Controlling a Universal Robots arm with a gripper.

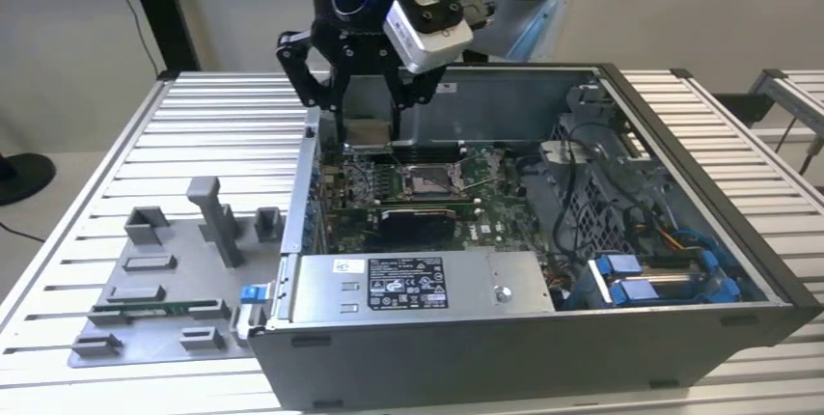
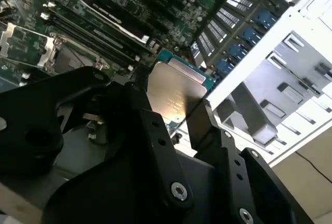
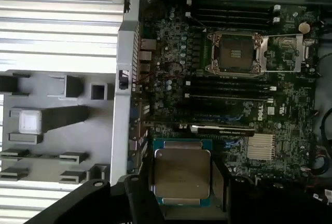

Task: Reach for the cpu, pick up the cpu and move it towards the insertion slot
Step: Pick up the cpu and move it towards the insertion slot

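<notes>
The cpu [image 1: 367,132] is a small flat square chip with a pale silver top on a green edge. My gripper [image 1: 369,118] is shut on it, one black finger on either side. It hangs above the open computer case's back corner on the exterior view's left. Both wrist views show the cpu [image 3: 181,175] [image 2: 174,92] clamped between the fingers [image 3: 139,195]. The insertion slot [image 1: 425,179] [image 3: 233,55] is a silver-framed square socket with a dark centre on the green board. It lies uncovered, a short way from the cpu.
The open computer case [image 1: 670,135] holds a silver power supply box [image 1: 412,285] at the front, with cables and blue brackets [image 1: 644,280] on the exterior view's right. A grey fixture [image 1: 168,270] with pockets and a green memory stick [image 1: 142,311] sits on the slatted table outside the case.
</notes>
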